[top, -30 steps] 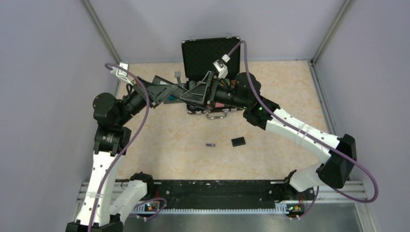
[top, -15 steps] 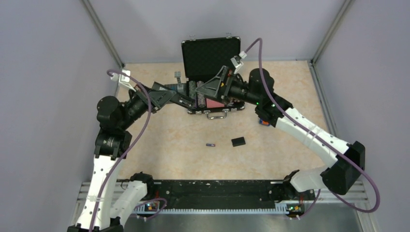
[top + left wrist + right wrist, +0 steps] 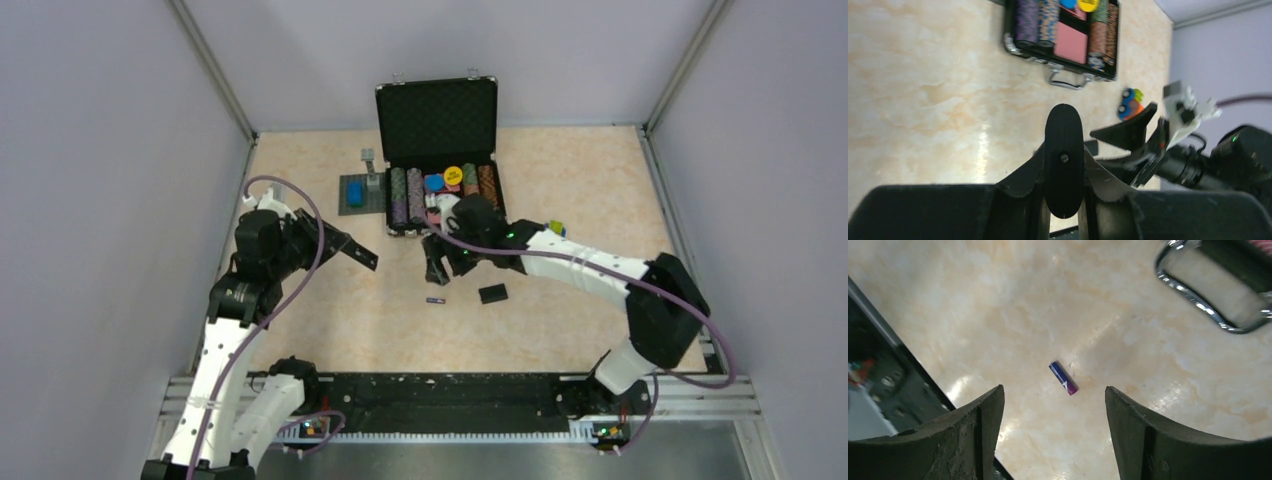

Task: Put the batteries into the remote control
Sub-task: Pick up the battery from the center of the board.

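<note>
My left gripper [image 3: 347, 249] is shut on the remote control [image 3: 364, 257], a slim black bar held off the table at the left. In the left wrist view the remote [image 3: 1063, 150] stands clamped between both fingers, rounded end up. One purplish battery [image 3: 435, 299] lies on the table at centre. My right gripper [image 3: 437, 266] is open and empty just behind and above it. In the right wrist view the battery [image 3: 1063, 378] lies on the table ahead of the spread fingers [image 3: 978, 425]. A second battery is not visible.
A small black cover piece [image 3: 492, 293] lies right of the battery. An open black case [image 3: 436, 122] of poker chips stands at the back, its handle [image 3: 1198, 295] near my right gripper. A blue toy on a grey plate [image 3: 355, 192] and a small toy car [image 3: 555, 228] flank the case.
Both arms have drawn back from the case. The left arm pulled left and nearer with the remote. The right gripper swung down toward the battery on the table.
</note>
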Controlling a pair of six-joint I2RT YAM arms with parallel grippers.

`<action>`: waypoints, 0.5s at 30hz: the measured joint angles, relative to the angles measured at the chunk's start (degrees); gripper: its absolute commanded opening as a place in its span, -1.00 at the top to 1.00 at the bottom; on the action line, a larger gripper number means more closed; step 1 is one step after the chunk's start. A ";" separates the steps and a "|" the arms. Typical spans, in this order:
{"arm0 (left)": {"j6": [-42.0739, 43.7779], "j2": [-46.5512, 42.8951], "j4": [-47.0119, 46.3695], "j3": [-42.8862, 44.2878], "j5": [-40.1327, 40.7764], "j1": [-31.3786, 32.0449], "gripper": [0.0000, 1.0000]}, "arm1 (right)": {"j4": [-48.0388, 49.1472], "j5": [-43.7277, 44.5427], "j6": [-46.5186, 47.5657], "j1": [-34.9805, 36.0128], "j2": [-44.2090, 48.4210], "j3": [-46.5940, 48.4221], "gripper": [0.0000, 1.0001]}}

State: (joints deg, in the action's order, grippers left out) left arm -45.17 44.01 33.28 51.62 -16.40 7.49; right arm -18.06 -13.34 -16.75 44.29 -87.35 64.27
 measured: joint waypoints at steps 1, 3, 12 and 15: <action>0.24 -0.04 1.11 0.00 1.53 -0.02 1.00 | -1.38 0.98 2.64 1.90 -1.70 -0.20 -0.45; 0.59 -0.04 3.54 0.02 5.18 -0.11 1.00 | -2.67 2.29 7.08 4.92 -5.25 -0.17 -0.42; 0.76 0.00 11.13 0.26 15.76 -0.83 1.00 | -4.96 8.02 16.17 7.61 -15.89 2.29 -0.18; 0.81 0.02 12.00 0.94 17.40 -1.16 1.00 | -5.90 11.39 13.94 8.17 -17.49 4.52 -0.16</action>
State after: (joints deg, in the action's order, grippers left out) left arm -44.36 44.03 45.28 52.56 0.99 6.33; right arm -23.97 -1.96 -2.81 52.47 -104.84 68.79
